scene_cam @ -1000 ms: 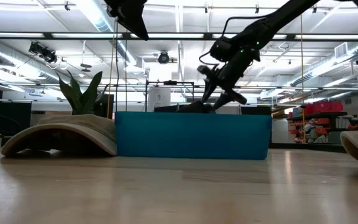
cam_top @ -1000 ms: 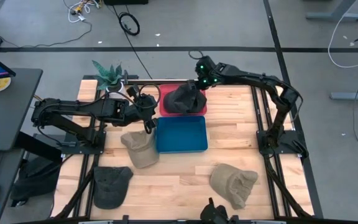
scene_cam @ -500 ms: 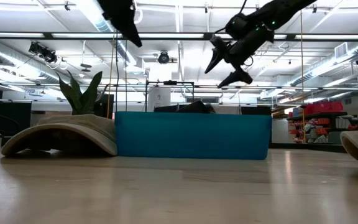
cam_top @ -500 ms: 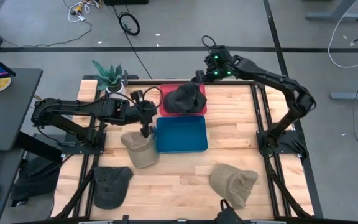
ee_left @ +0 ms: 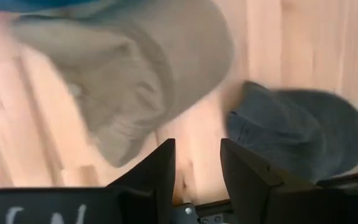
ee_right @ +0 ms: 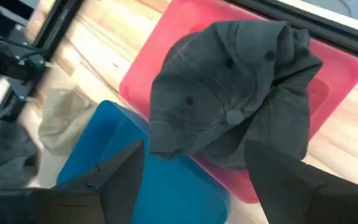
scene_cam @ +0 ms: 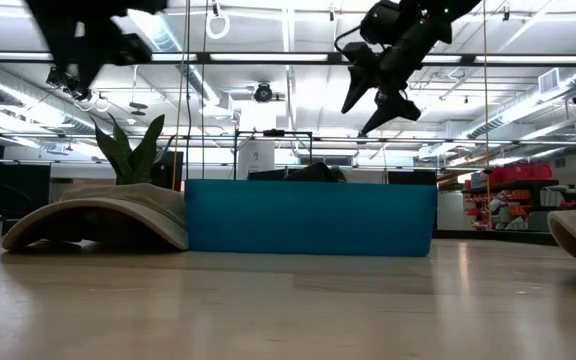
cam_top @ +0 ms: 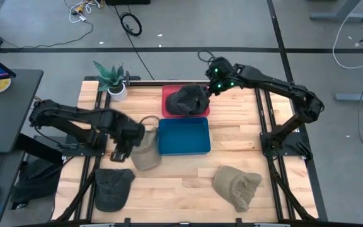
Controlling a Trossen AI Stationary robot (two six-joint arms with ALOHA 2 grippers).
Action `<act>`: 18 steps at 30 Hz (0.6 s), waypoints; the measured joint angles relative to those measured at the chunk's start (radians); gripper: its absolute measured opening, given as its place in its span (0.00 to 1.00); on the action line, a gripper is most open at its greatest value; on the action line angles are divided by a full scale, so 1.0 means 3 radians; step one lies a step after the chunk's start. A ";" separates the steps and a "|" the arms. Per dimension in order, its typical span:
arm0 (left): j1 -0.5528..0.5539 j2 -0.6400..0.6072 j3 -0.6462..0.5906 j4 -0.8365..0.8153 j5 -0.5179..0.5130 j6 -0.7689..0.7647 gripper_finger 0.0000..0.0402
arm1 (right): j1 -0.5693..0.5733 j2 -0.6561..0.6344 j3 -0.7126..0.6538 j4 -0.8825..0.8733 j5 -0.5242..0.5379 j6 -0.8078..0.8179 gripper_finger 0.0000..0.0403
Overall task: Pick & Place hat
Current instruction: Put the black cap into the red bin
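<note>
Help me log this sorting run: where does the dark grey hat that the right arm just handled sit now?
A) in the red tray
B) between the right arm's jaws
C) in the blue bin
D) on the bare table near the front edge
A: the dark grey hat lies in the red tray, with the right gripper open and empty beside it.

Dark grey hat (cam_top: 188,99) in red tray (cam_top: 166,94), blue bin (cam_top: 183,137), tan cap (cam_top: 144,151), pale wood table (cam_top: 232,132)

Empty blue bin (cam_top: 183,137) hemmed between tan hat (cam_top: 143,150) and hat-filled red tray (cam_top: 167,94)
</note>
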 joint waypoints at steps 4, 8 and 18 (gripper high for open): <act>-0.0227 -0.0167 -0.0524 0.0333 -0.0001 -0.0109 0.32 | 0.0250 0.0000 -0.0094 0.0061 0.0198 0.0260 0.67; -0.0363 -0.0342 -0.1091 0.0685 0.0046 -0.0496 0.32 | 0.0488 0.0000 -0.0240 0.0202 0.0243 0.0500 0.66; -0.1075 -0.0682 -0.1696 0.1218 0.0348 -0.1540 0.32 | 0.1084 0.0005 -0.0741 0.0765 0.0269 0.1314 0.65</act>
